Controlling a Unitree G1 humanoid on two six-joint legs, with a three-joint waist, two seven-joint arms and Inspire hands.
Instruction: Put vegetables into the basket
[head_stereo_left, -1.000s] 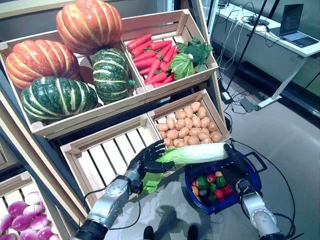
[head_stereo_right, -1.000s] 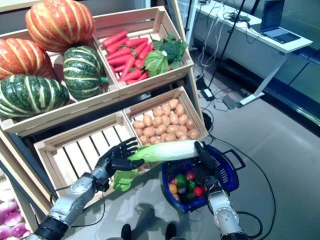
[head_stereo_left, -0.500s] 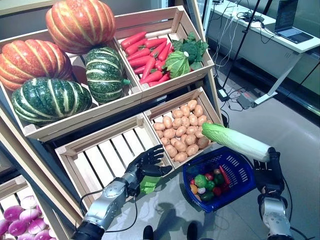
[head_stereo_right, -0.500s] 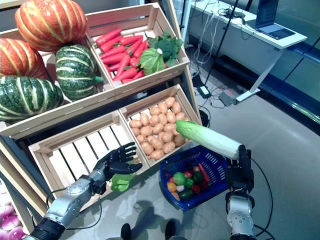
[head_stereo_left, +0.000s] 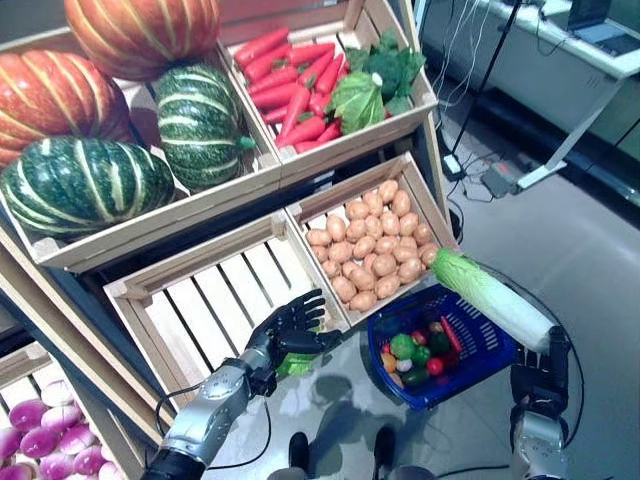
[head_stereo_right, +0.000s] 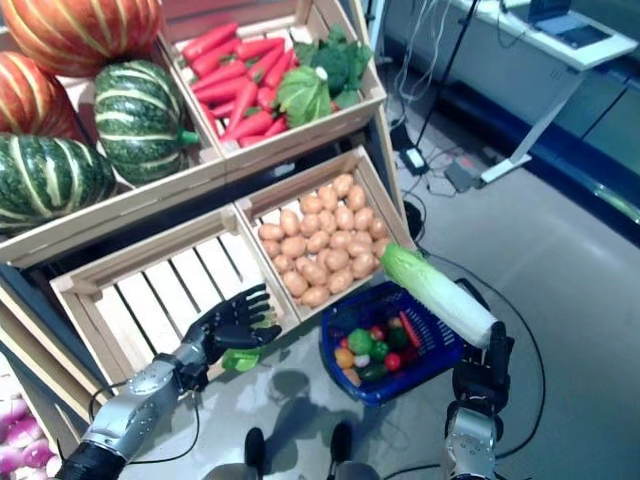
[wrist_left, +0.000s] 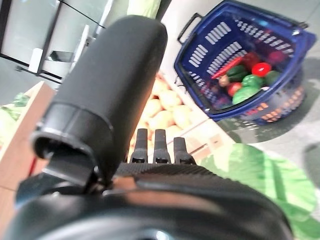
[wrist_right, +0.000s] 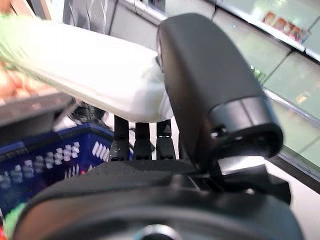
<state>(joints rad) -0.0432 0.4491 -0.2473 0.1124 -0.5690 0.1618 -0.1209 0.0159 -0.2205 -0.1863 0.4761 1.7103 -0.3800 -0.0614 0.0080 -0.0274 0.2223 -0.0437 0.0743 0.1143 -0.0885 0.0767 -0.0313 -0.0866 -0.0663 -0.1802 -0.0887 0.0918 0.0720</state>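
My right hand (head_stereo_left: 541, 376) is shut on the white stalk end of a long pale cabbage (head_stereo_left: 492, 298). It holds the cabbage tilted over the right side of the blue basket (head_stereo_left: 478, 342), with the green leafy end up by the stand. The right wrist view shows the thumb (wrist_right: 210, 85) pressed on the cabbage (wrist_right: 85, 70). The basket stands on the floor and holds small green and red vegetables (head_stereo_left: 412, 354). My left hand (head_stereo_left: 288, 333) is open at the front of the slatted crate, left of the basket. The leafy end of another cabbage lies just under it, and also shows in the left wrist view (wrist_left: 260, 180).
A wooden stand of crates (head_stereo_left: 215, 290) rises behind and left of the basket, and its lower right crate (head_stereo_left: 425, 205) sits close to the basket's back rim. Grey floor (head_stereo_left: 580, 250) lies to the right. A desk with white legs (head_stereo_left: 570, 70) stands at the back right.
My left hand has let go of the cabbage's leafy end. My right hand has swung the cabbage from across the basket to its right side. The camera has shifted too.
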